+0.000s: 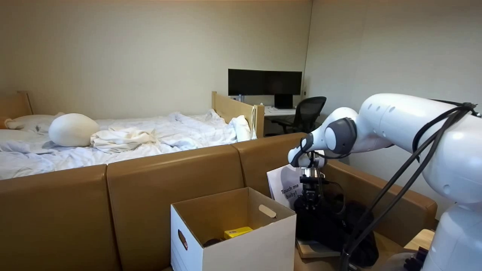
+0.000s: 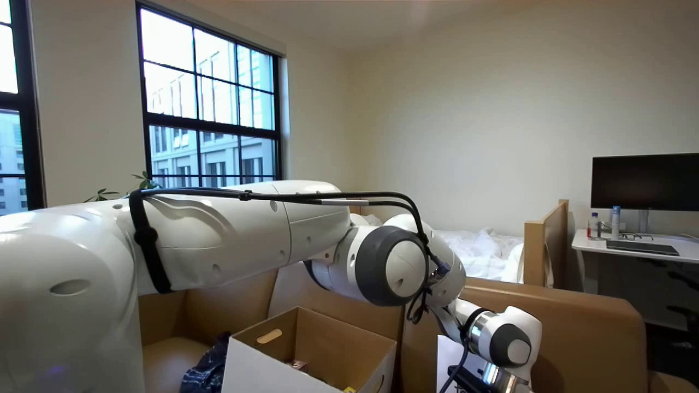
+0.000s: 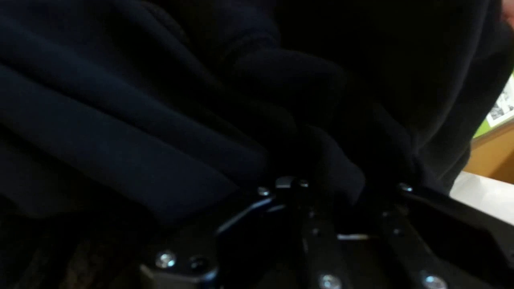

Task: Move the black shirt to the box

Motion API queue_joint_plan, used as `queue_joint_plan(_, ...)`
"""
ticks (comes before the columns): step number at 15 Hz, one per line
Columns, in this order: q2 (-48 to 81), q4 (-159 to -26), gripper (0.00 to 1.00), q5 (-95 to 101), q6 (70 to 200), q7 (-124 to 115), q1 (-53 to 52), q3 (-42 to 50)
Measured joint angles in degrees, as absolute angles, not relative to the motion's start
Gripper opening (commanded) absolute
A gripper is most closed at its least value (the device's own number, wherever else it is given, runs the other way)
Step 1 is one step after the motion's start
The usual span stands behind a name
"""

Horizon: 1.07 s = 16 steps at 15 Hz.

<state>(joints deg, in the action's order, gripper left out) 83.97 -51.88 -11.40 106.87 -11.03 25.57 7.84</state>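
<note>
The black shirt [image 1: 322, 226] lies bunched on the sofa seat, right of the white box [image 1: 248, 248] in an exterior view. It fills most of the wrist view [image 3: 180, 120] in dark folds. My gripper [image 1: 311, 206] points down at the top of the shirt. In the wrist view, the fingers [image 3: 349, 186] are close together with a fold of the shirt between them; the tips are dark and partly hidden in cloth. The open-topped box also shows in an exterior view [image 2: 262, 368], where the gripper fingers are below the frame edge.
The box holds a yellow packet [image 1: 237, 232] and a dark item. A white sheet or book with print [image 1: 284, 184] leans on the sofa back [image 1: 173, 177] behind the gripper. A wooden board [image 1: 316, 250] lies under the shirt. Patterned dark cloth [image 2: 207, 371] lies beside the box.
</note>
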Motion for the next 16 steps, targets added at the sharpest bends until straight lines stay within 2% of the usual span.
queue_joint_plan(6,78.8,-53.3,0.04,-11.4,99.4,-10.7,26.2,8.5)
queue_joint_plan(16,55.2,-74.4,0.04,-7.6,104.7,-6.8,24.5,12.5)
